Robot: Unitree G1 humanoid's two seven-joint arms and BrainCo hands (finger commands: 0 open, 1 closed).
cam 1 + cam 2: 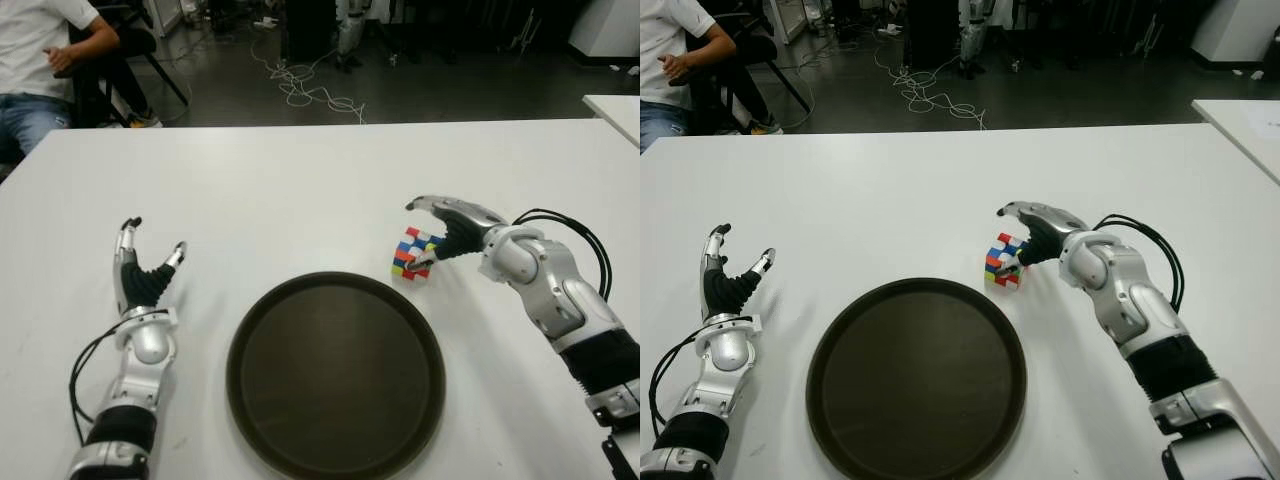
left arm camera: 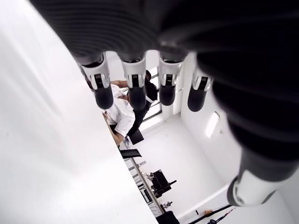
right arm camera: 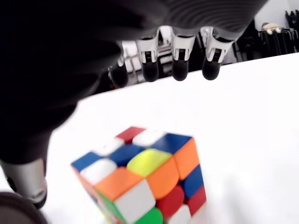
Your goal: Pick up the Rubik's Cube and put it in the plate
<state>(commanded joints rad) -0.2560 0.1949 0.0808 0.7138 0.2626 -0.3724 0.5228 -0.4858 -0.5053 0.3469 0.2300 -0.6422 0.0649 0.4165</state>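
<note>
The Rubik's Cube stands on the white table just past the far right rim of the round dark plate. My right hand is right beside it, on its right. The fingers stretch out over the top of the cube without touching it, and the thumb tip sits low by the cube's near side. The hand is open and holds nothing. My left hand shows to the left of the plate, its fingers spread and empty.
The white table stretches far beyond the plate. A seated person is past its far left corner, with cables on the dark floor behind. The corner of a second white table shows at the far right.
</note>
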